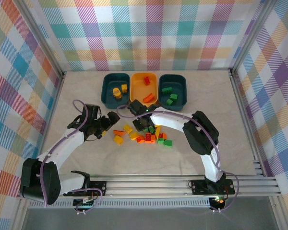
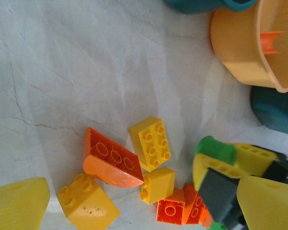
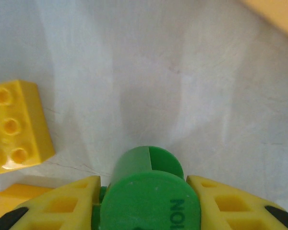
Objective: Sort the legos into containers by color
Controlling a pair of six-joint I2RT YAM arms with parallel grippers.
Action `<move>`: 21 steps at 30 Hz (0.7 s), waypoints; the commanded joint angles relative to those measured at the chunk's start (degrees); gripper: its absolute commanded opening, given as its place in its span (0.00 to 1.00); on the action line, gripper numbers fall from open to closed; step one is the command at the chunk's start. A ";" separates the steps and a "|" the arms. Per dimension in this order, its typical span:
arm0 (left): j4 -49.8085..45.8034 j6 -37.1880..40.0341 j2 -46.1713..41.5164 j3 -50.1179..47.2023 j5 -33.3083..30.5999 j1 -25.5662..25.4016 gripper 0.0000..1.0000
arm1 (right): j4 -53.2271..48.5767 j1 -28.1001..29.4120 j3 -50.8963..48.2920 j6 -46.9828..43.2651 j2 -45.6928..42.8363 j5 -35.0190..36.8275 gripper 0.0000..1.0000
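Note:
Loose legos (image 1: 145, 135) in yellow, red-orange and green lie in a pile at mid-table. My right gripper (image 3: 144, 181) is shut on a rounded green lego (image 3: 149, 191) just above the table; from the top it hangs over the pile's far edge (image 1: 143, 124). My left gripper (image 2: 144, 194) is open and wide over a red-orange curved brick (image 2: 110, 158) and yellow bricks (image 2: 151, 143); it sits left of the pile (image 1: 104, 126). At the back stand a teal tub (image 1: 107, 91) with yellow bricks, a yellow-orange tub (image 1: 137, 88) with red-orange bricks, and a teal tub (image 1: 182, 88) with green bricks.
Aluminium frame rails (image 1: 182, 181) run along the near edge, and plaid walls close in the sides and back. Bare tabletop lies to the far left and right of the pile. In the right wrist view, a yellow brick (image 3: 14, 127) lies left of my fingers.

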 commanded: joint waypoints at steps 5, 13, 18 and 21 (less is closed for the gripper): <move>-1.55 0.15 -1.66 -1.00 4.27 -1.82 0.99 | 3.41 -10.54 2.53 3.32 -8.04 2.21 0.32; -7.86 1.65 3.70 6.12 -1.46 -11.74 0.96 | 0.24 -25.50 10.13 8.45 0.26 -0.85 0.33; -5.63 -4.50 5.43 6.47 -7.28 -14.47 0.97 | -0.39 -28.24 13.39 7.59 2.77 -2.77 0.58; -4.86 -6.75 8.59 8.19 -8.21 -15.13 0.96 | 2.54 -28.60 9.39 6.68 -2.06 -1.65 0.65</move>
